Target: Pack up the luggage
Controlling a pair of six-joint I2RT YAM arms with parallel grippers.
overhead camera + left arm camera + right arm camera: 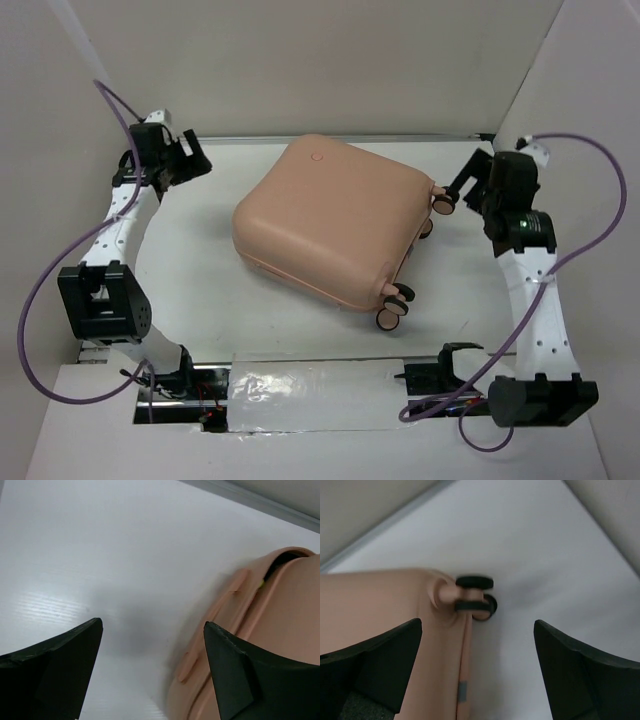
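The luggage (pixel 330 225) is lying flat at the middle of the table (pixel 190 300), turned at an angle, its wheels (pixel 393 305) pointing to the right. The left gripper (pixel 200 155) is hanging to its left, near the far edge and apart from it. The right gripper (pixel 460 182) is hanging just right of the far wheel (pixel 442 200).

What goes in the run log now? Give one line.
luggage: lid down, flat on table | left gripper: jaws open, empty, beside luggage | right gripper: jaws open, empty, near wheel
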